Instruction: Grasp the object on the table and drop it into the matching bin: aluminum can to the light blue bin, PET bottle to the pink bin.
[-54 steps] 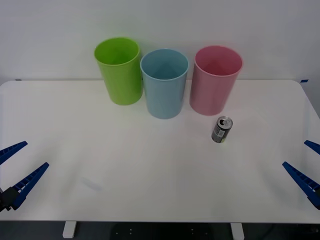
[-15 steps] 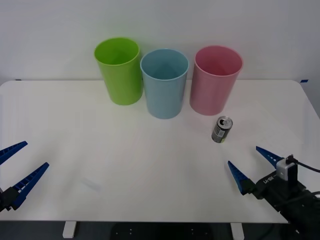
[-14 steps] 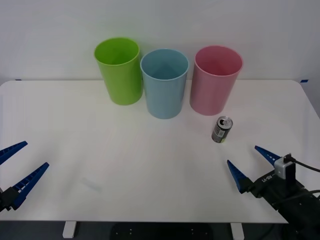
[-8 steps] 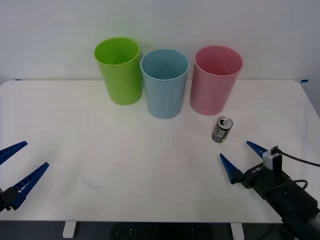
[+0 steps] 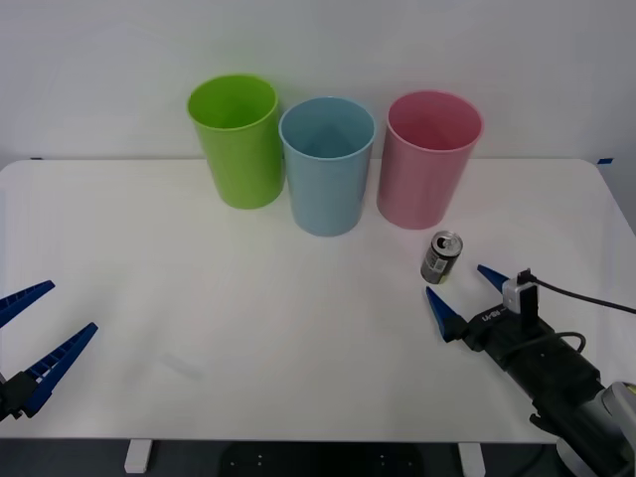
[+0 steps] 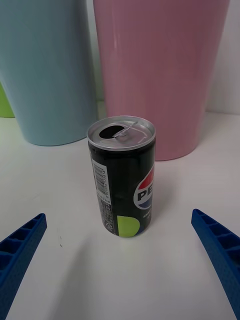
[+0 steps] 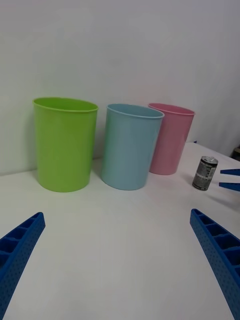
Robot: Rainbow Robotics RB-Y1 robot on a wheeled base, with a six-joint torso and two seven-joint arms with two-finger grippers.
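So the can [image 5: 440, 257] stands upright on the table [image 5: 298, 328], just in front of the pink bin [image 5: 429, 159] and a bit to its right, with the blue bin [image 5: 327, 165] next door on the left. It's aluminum, so blue is where it needs to end up.

The right gripper [image 5: 465, 289] sits low over the table just short of the can, fingers spread wide and holding nothing. In the right wrist view the can [image 6: 122, 175] is pretty much centred between the two blue fingers [image 6: 220, 250], with room on both sides. The left gripper [image 5: 30, 336] is parked at the near left edge, also wide open and empty.

My take on doing the grab well: push straight forward until the fingers sit on either side of the can's body, not up at the rim. Keep it low but off the tabletop. The can is small and light and looks already opened, so a fingertip bump would probably tip it or shove it into the pink bin. Close gently and evenly, since thin aluminum dents. Then lift well above the bin rims before swinging left over the blue one.
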